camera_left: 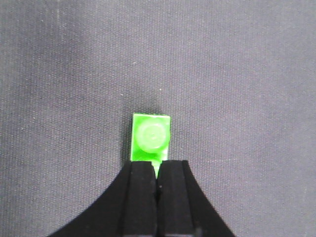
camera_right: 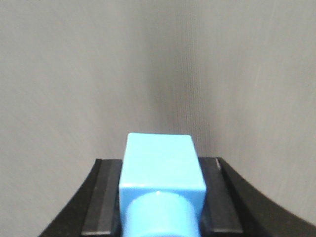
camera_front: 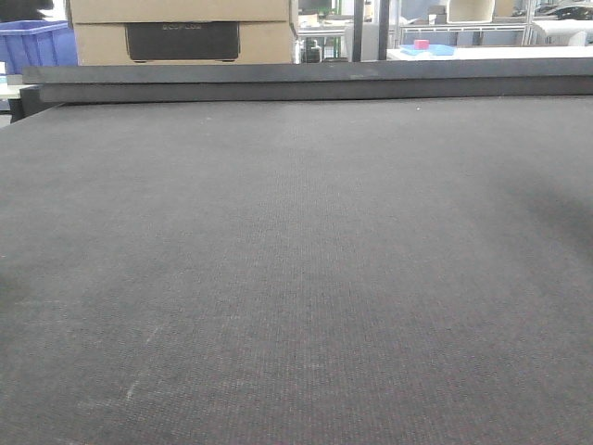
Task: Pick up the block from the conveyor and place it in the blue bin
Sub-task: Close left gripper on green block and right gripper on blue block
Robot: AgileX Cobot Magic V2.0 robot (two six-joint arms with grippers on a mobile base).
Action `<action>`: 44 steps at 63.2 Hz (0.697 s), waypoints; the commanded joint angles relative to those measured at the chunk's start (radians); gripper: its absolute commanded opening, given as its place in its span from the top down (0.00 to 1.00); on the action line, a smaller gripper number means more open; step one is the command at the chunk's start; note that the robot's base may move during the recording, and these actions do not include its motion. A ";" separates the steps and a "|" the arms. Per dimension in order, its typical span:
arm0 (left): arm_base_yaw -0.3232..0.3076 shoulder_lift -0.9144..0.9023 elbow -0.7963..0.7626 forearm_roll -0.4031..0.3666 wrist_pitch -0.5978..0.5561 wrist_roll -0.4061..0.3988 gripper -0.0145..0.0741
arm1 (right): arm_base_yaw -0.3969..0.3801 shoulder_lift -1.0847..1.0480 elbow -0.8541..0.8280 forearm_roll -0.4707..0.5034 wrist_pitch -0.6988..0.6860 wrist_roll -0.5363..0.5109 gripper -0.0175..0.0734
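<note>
Over conveyor point(camera_left: 74, 74), left fingers point(camera_left: 140, 197) shut above green studded block point(camera_left: 151, 136), right fingers point(camera_right: 101, 197) pinch blue block point(camera_right: 160, 163)

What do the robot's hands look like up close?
The left tool is black, with two flat, blocky fingers flaring into curved shoulders. The right tool has the same curved black shape, with greyer flat pads inside. No cables or markings show.

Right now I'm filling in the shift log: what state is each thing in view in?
left end effector, shut and empty over the green block
green block, lying on the conveyor, stud facing the camera
right end effector, shut on the blue block
blue block, clamped on both sides
conveyor, running or stopped cannot be told
blue bin, upright, contents hidden
</note>
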State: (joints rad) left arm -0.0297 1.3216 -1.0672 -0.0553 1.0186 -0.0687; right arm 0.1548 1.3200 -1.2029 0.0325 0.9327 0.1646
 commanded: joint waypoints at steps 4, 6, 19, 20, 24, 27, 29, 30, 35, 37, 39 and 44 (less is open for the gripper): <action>-0.004 0.036 0.018 0.002 -0.006 0.045 0.94 | 0.002 -0.063 -0.004 -0.003 -0.041 -0.011 0.99; -0.004 0.049 0.018 0.002 -0.006 0.050 0.91 | 0.002 -0.064 -0.004 -0.003 -0.036 -0.011 0.99; -0.053 0.127 0.018 -0.002 -0.034 0.069 0.49 | 0.002 -0.064 0.020 -0.003 -0.021 -0.011 0.99; -0.057 0.134 0.018 -0.002 -0.038 0.063 0.46 | 0.002 -0.064 0.020 -0.003 -0.019 -0.011 0.99; -0.064 0.155 0.018 -0.002 -0.043 0.053 0.42 | 0.002 -0.064 0.027 -0.003 -0.014 -0.011 0.99; -0.065 0.176 0.018 0.000 -0.043 0.035 0.42 | 0.002 -0.064 0.029 -0.003 -0.004 -0.011 0.99; -0.065 0.189 0.018 0.008 -0.043 0.029 0.42 | 0.002 -0.064 0.031 -0.003 0.001 -0.011 0.99; -0.065 0.198 0.018 0.013 -0.043 0.028 0.42 | 0.002 -0.064 0.030 -0.003 0.003 -0.011 0.99; -0.065 0.223 0.018 0.047 -0.050 0.003 0.42 | 0.002 -0.064 0.030 -0.003 0.016 -0.011 0.99; -0.065 0.233 0.018 0.055 -0.054 0.003 0.42 | 0.002 -0.064 0.031 -0.003 0.022 -0.011 0.99; -0.065 0.241 0.018 0.065 -0.059 0.000 0.42 | 0.002 -0.064 0.031 -0.003 0.030 -0.011 0.99; -0.063 0.261 0.018 0.070 -0.069 -0.013 0.42 | 0.002 -0.064 0.031 -0.003 0.039 -0.011 0.99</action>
State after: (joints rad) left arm -0.0890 1.5658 -1.0506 0.0000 0.9678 -0.0612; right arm 0.1548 1.2604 -1.1750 0.0325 0.9663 0.1586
